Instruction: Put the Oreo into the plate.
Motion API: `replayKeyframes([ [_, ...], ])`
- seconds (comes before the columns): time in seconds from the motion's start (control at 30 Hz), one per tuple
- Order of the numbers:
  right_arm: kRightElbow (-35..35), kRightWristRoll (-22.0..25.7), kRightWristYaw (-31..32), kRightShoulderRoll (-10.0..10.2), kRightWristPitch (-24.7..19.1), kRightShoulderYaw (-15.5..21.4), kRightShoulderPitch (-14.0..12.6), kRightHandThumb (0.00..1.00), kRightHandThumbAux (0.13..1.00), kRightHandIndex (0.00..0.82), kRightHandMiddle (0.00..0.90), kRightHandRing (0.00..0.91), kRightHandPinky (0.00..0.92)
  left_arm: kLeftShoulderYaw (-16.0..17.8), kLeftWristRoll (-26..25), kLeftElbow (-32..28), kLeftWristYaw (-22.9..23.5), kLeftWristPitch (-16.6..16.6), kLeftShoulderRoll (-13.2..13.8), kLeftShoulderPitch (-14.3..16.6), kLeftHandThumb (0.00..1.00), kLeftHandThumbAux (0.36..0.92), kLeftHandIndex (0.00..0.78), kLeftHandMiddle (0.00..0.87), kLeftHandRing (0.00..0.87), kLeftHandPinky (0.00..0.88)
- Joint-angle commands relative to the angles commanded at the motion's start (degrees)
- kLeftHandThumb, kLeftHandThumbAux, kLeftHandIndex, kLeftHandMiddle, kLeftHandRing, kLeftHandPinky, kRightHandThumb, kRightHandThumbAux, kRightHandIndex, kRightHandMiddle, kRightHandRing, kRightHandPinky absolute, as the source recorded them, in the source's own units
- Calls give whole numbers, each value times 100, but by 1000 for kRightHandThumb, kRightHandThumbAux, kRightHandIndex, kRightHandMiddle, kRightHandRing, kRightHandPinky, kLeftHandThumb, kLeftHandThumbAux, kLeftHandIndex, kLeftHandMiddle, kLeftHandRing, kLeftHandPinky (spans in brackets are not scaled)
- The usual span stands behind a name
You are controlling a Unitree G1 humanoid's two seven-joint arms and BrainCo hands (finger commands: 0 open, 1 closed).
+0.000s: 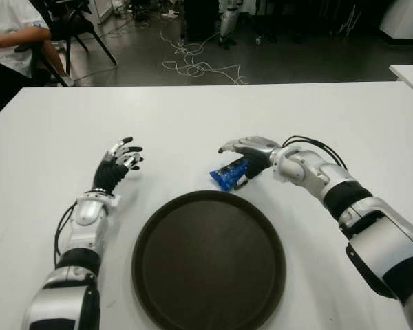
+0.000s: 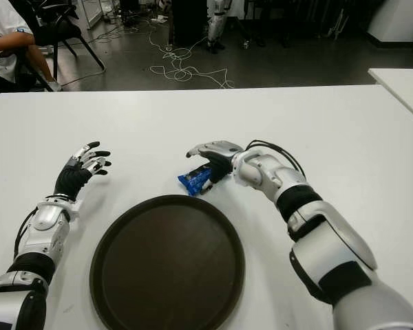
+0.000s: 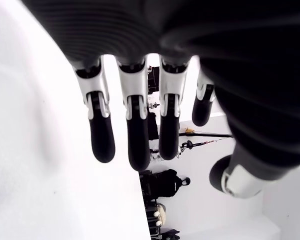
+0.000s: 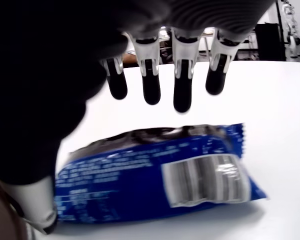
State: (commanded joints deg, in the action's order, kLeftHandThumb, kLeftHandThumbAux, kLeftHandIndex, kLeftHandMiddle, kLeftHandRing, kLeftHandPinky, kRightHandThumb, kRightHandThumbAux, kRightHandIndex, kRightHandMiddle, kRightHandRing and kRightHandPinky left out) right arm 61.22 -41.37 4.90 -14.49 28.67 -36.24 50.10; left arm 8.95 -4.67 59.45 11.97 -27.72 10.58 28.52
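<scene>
A blue Oreo packet (image 1: 227,176) lies on the white table (image 1: 193,117), just beyond the far rim of the dark round plate (image 1: 208,265). My right hand (image 1: 239,159) is over the packet's right end, fingers stretched out above it. In the right wrist view the fingertips (image 4: 151,92) hang spread past the packet (image 4: 155,175), with the thumb low beside one end; nothing is gripped. My left hand (image 1: 124,157) shows to the left of the plate with its fingers (image 3: 135,130) spread and nothing in them.
A seated person (image 1: 10,41) and a black chair (image 1: 69,24) are beyond the table's far left corner. Cables (image 1: 193,65) lie on the floor behind. A second white table (image 1: 409,75) shows at the far right.
</scene>
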Motion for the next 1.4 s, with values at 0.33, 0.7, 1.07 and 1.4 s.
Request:
replayKeyframes([
  [0.33,-22,-56,-123,14,67,-82,-10,0,736,177,165,162,133,-7,35,4,-30,5,1,3,167,623,160,302,328,367],
  [0.7,-1,6,94,59,48,-61,-2,0,725,162,159,171,146,-8,37,70,-8,10,3,33,155,614,156,291,324,363],
  [1.07,16,28,80,79,69,-22,-38,0,715,161,154,162,128,-11,33,25,22,-92,3,-1,161,623,154,300,335,377],
  [1.4,12,34,91,89,2,19,-48,0,706,175,160,163,138,-10,40,16,8,-124,15,-17,163,611,172,314,334,369],
])
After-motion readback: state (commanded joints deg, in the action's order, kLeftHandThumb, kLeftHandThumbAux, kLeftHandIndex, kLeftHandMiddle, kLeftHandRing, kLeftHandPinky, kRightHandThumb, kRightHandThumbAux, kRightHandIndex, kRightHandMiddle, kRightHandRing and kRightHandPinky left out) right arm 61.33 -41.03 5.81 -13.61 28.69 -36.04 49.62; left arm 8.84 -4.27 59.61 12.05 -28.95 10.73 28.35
